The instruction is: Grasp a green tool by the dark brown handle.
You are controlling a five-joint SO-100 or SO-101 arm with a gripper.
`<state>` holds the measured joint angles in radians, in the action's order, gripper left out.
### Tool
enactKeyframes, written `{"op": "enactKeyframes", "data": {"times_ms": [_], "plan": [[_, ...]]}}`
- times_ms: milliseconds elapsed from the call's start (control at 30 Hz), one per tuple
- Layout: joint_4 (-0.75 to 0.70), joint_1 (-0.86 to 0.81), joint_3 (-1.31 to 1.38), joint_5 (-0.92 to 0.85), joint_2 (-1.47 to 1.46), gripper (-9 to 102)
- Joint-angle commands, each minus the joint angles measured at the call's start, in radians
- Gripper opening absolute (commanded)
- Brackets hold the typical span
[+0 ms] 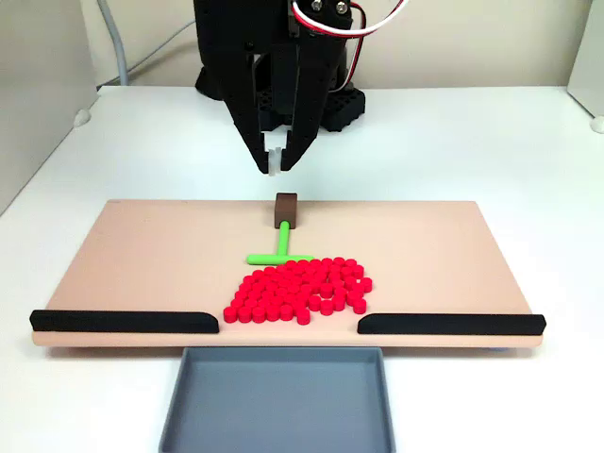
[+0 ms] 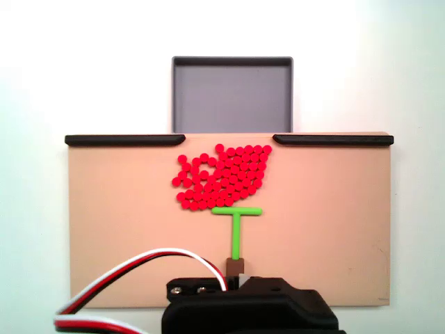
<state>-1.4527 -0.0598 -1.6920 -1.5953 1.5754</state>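
Green tool (image 1: 281,247) lies flat on the tan board (image 1: 142,255) in a fixed view, its crossbar touching the far edge of the heap of red cylinders (image 1: 302,288) and its stem running back to the dark brown handle (image 1: 285,209) near the board's far edge. The tool (image 1: 275,162) hangs above and just behind that handle — apart from it, fingertips pointing down, nearly closed with only a narrow gap around a small white piece, holding nothing of the task. Two black strips (image 1: 123,322) line the board's near edge, and a grey tray (image 1: 278,401) sits on the white worktop (image 1: 528,142) in front.

From the opposite fixed view, the green tool (image 2: 236,229) points its dark brown handle (image 2: 236,266) toward the arm's black body (image 2: 250,306). The tool's fingers are hidden here — their spread cannot be told. Red cylinders (image 2: 226,177) lie beyond the crossbar, the grey tray (image 2: 233,62) farther still.
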Motion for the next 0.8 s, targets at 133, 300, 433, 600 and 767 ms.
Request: {"op": "enactKeyframes", "data": {"times_ms": [133, 300, 433, 600, 767], "plan": [[-0.008, 0.002, 0.034, -0.018, 0.044, 1], [-0.006, -0.008, 0.026, -0.037, 0.043, 1], [-0.006, -0.006, 0.023, -0.035, 0.055, 0], [-0.011, -0.002, 0.021, -0.028, 0.067, 0], [-0.012, 0.0, 0.021, -0.032, 0.069, 0]]}}
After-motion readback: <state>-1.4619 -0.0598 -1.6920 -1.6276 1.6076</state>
